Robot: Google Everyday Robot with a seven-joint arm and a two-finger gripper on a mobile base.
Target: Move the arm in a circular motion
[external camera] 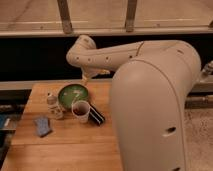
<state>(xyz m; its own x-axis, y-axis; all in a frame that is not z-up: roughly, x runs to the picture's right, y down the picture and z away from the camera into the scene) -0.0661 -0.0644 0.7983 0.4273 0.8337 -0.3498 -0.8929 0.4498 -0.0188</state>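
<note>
The arm [150,95] is thick, smooth and cream-white, and it fills the right half of the camera view. Its big rounded near link has small dark screw holes. A slimmer link [110,54] runs left to a rounded joint [82,47] in front of the dark wall. From that joint a short part bends down to the gripper [88,77], which hangs well above the far edge of the wooden table [65,150], behind a green bowl [73,95]. The gripper touches nothing that I can see.
On the table stand a white cup [80,111], a dark flat object [96,116] beside it, a small bottle [51,102] and a blue item [43,126]. A railing with windows [100,20] runs behind the table.
</note>
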